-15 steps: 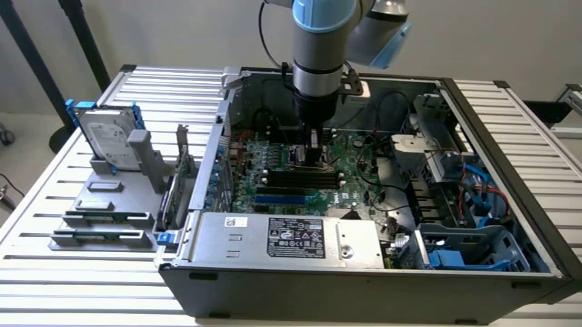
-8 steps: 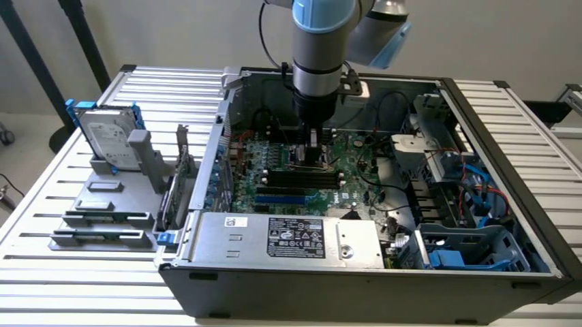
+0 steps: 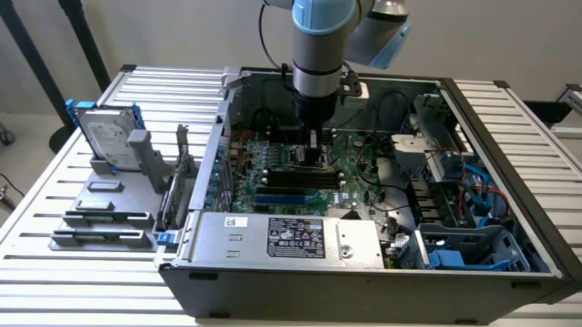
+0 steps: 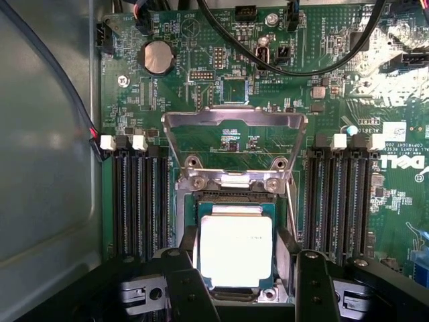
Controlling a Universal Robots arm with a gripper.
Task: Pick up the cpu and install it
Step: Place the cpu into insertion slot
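silver cpu (image 4: 236, 248) in its socket (image 4: 234, 196), hand (image 4: 248, 292) straight down, spread astride it

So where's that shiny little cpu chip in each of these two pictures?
Exterior view: hidden under the gripper, over the motherboard.
Wrist view: the cpu sits at the socket, between two banks of black memory slots.
Shared landmark: those memory slots, next to the gripper in the exterior view.

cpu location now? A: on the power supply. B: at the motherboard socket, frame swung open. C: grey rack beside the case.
B: the cpu lies at the socket between the memory slots, with the metal frame swung open beside it.
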